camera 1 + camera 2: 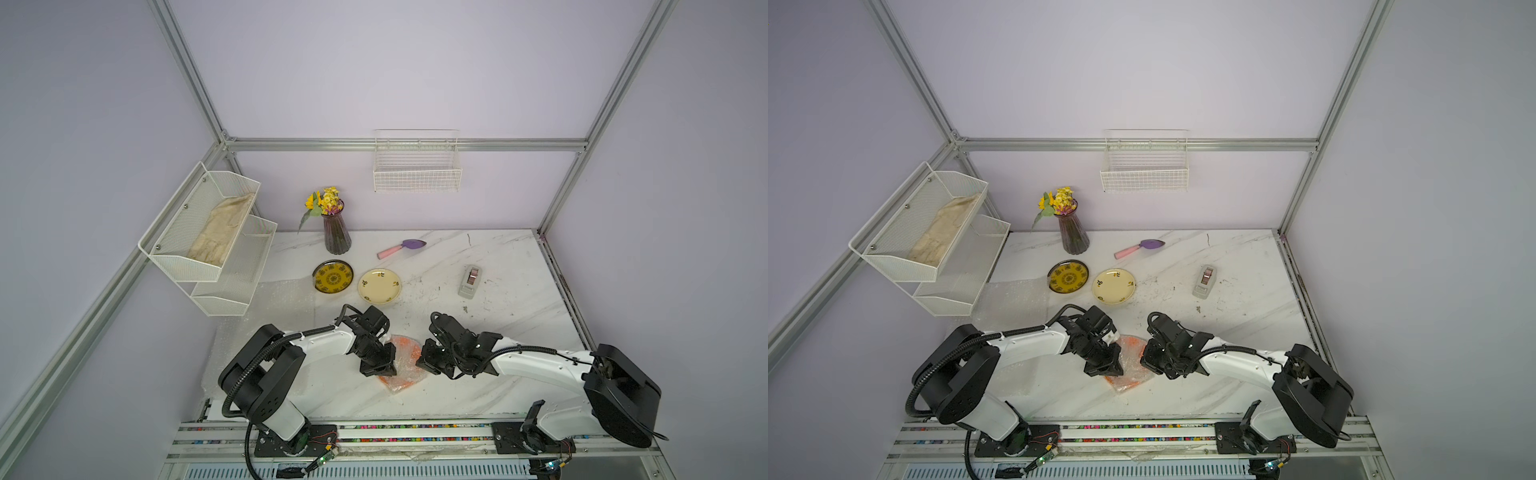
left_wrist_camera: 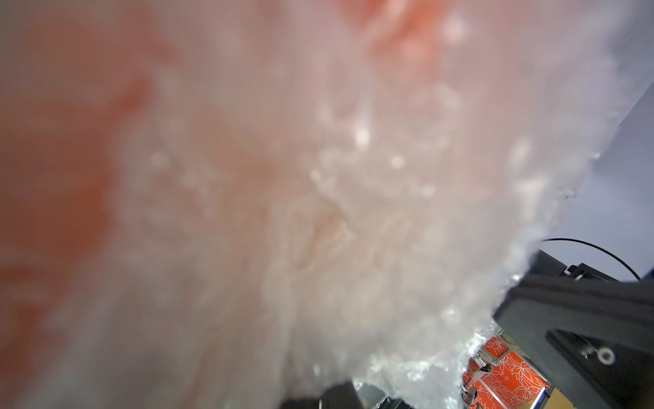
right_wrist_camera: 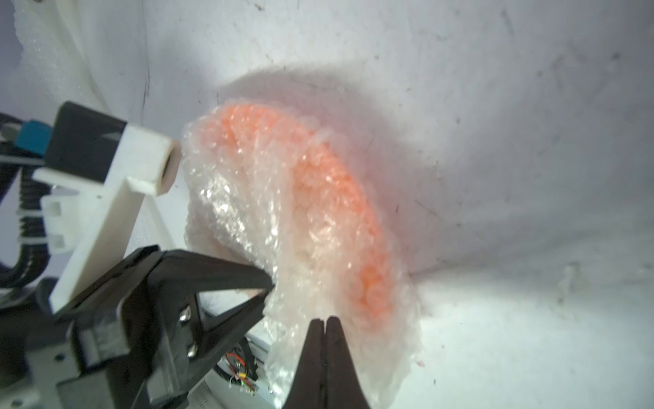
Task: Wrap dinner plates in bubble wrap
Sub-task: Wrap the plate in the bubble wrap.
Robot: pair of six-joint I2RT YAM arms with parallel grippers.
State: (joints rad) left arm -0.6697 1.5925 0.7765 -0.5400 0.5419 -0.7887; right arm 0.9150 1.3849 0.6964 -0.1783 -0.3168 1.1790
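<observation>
- Orange glows through the bubble wrap point(image 3: 247, 219) bundled round the orange plate point(image 1: 407, 349), which lies near the table point(image 1: 498, 332) front, between both arms.
- On that bundle the left gripper point(image 1: 378, 368) is closed, tips against the wrap; whether a fold is pinched there I cannot tell.
- Opposite, the right gripper point(image 3: 323, 320) is closed most likely with a fold of the wrap between its fingertips.
- By my reading, one plate of three is nearly wrapped, with loose folds yet to be tucked or taped; the tape dispenser point(image 1: 470, 281) stands well apart.
- Further back the yellow plate point(image 1: 333, 277) and cream plate point(image 1: 379, 286) lie bare, side by side.
- At the left a spare sheet point(image 1: 278, 299) lies flat, partly under the left arm.
- On the left wall a rack point(image 1: 174, 232) holds a beige cloth point(image 1: 222, 232) in its upper tier; nothing shows in the lower.
- On the back wall a basket point(image 1: 417, 178) shows nothing inside.
- Behind the yellow plate a vase point(image 1: 337, 237) holds flowers point(image 1: 328, 198).
</observation>
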